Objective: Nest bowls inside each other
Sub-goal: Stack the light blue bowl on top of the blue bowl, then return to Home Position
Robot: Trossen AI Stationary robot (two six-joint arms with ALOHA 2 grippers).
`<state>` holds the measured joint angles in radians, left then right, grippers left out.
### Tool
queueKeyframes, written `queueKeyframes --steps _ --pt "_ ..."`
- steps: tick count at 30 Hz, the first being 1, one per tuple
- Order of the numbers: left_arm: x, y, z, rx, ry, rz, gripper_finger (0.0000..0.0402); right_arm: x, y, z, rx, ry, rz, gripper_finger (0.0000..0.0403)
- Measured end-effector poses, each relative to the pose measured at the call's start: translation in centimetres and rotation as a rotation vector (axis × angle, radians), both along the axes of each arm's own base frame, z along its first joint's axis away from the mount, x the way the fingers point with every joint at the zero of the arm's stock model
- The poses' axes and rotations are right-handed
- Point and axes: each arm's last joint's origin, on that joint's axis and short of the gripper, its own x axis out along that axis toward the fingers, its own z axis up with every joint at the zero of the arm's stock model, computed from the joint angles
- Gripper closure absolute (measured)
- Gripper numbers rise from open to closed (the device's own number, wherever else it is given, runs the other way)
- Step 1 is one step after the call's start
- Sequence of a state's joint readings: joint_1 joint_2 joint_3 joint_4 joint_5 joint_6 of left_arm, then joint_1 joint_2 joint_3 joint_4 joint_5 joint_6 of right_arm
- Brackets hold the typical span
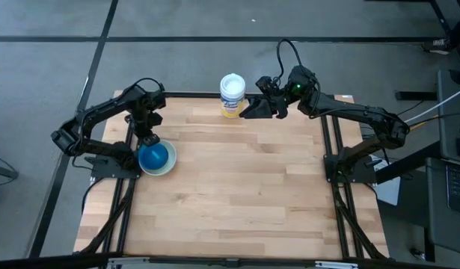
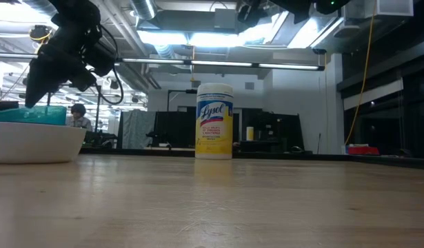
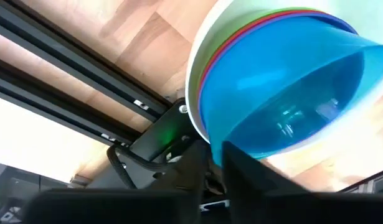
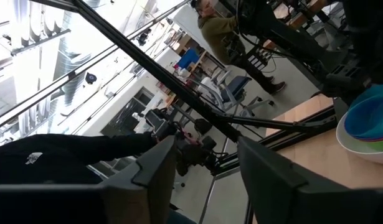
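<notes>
The bowls stand nested on the table near its left edge. The white one is outermost; green, red and dark blue rims show inside it, and the teal bowl is innermost. My left gripper points steeply down at the stack's far rim and its fingers are closed to a narrow gap on that rim; it also shows in the high view. My right gripper hangs high over the table's far edge. In the right wrist view my right gripper is open and holds nothing. My left gripper has the rim of the nested bowls between its two fingers, one finger inside the teal bowl and the other outside the stack. How many rims lie in the gap I cannot tell. The fingers come from above, slanting down. The stack rests on the table.
A white-lidded canister with a yellow label stands upright at the middle of the far edge, just left of my right gripper. The left arm's base and black frame rails run beside the bowls. People show in the room beyond.
</notes>
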<state>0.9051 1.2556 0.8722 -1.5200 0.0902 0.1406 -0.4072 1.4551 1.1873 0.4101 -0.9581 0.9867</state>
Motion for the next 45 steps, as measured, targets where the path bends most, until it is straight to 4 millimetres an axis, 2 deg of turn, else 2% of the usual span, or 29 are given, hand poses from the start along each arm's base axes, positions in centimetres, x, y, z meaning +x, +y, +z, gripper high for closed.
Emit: queueKeyframes --steps 2,5,14,17,22,25,28,31,35,37,39,42,45 --pt "0.0 0.0 0.0 0.004 -0.005 -0.004 0.0383 0.0 0.0 0.0 0.0 0.0 0.0 0.0231" --pt "0.2 0.0 0.0 -0.018 -0.044 0.002 0.0391 0.0 0.0 0.0 0.0 0.0 0.0 0.0234" --pt "0.3 0.1 -0.1 -0.012 -0.072 0.0 0.0313 0.0 0.0 0.0 0.004 0.002 0.002 0.0221" --pt "0.2 0.2 -0.1 0.009 -0.039 -0.023 0.0301 0.0 0.0 0.0 0.007 0.004 0.002 0.0218" --pt "-0.5 -0.1 -1.5 -0.018 0.014 -0.051 0.0345 0.0 0.0 0.0 0.012 0.007 0.002 0.0221" --pt "-0.2 0.4 -1.0 0.013 -0.037 -0.034 0.0373 0.0 0.1 0.0 0.02 0.012 0.005 0.0229" --pt "-0.3 0.3 -1.1 -0.011 -0.036 -0.024 0.0379 0.0 0.1 0.0 0.02 0.012 0.005 0.0237" --pt "-0.6 0.1 -0.7 -0.028 0.007 -0.022 0.0367 0.0 0.1 0.0 0.022 0.014 0.005 0.0241" --pt "0.0 0.7 1.0 0.018 -0.092 -0.005 0.0339 0.1 0.0 0.0 0.019 0.008 -0.019 0.0242" --pt "0.9 1.4 2.4 0.067 -0.244 0.02 0.0327 0.1 0.0 0.0 0.003 -0.006 -0.043 0.0241" --pt "2.1 2.5 4.6 0.141 -0.469 0.049 0.0319 0.1 -0.1 0.4 -0.023 -0.056 -0.087 0.0241" --pt "3.8 3.9 9.4 0.321 -0.833 0.088 0.032 -0.1 -0.3 1.8 -0.093 -0.234 -0.194 0.0249" --pt "4.5 4.4 16.5 0.591 -1.225 0.114 0.0328 -0.7 -1.1 3.4 -0.181 -0.405 -0.364 0.0262"
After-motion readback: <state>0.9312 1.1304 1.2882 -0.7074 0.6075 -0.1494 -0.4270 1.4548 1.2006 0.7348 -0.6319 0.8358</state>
